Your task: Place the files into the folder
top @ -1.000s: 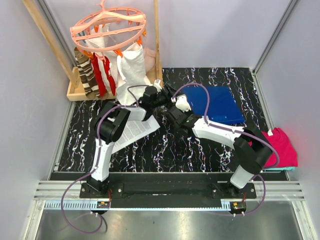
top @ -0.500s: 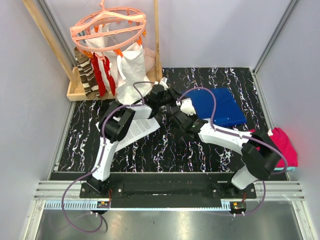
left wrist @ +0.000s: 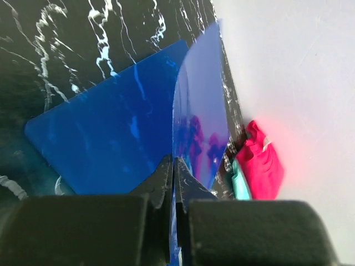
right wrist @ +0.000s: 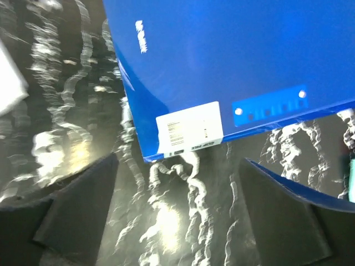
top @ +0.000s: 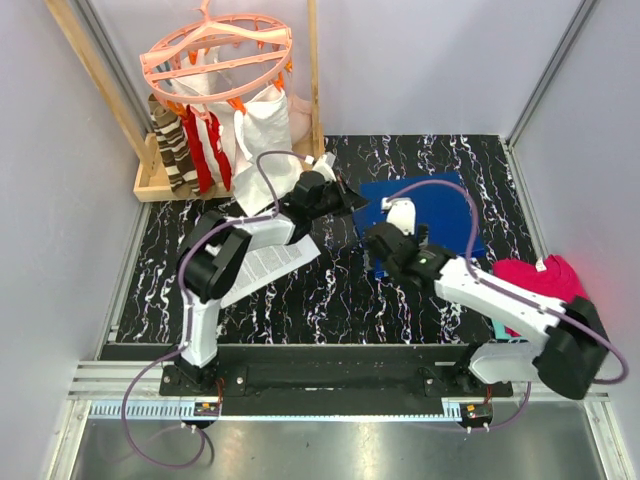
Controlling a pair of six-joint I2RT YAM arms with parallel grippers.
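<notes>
Clock bearings are read on the overhead view, 12 at the far wall.

1. flat blue plastic folder [top: 435,210]: on black, white-veined marble-pattern tabletop [top: 330,300], at 2 o'clock from table centre. Lower leaf flat on the table. Upper raised cover [left wrist: 199,122] lifted off it and tilted, seen nearly edge-on in the left wrist view. White barcode label [right wrist: 189,132] at the corner nearest the right gripper, riveted blue strip [right wrist: 269,108] just beside it.

2. left gripper [top: 345,196]: at the folder's 10 o'clock corner. Jaws pressed together on the edge of the raised cover, blue plastic pinched between them.

3. right gripper [right wrist: 178,162]: well above the table at the folder's 8 o'clock corner. Fingers [right wrist: 77,210] spread wide, only tabletop between them. Labelled corner just beyond the fingertips; contact with it cannot be told.

4. files, white paper sheets printed with dense black text [top: 272,262]: flat on the table at 8 o'clock from centre, partly under the left arm. Outside the folder and apart from it.

5. folded magenta cloth [top: 552,285]: at the table's 4 o'clock edge, beside the right arm, lying on a teal item [left wrist: 239,183].

6. round pink plastic clip hanger [top: 215,50]: at 11 o'clock. White cloth bag [top: 268,125] and red and striped cloths [top: 195,145] hanging below it, above a shallow wooden tray [top: 150,185].
</notes>
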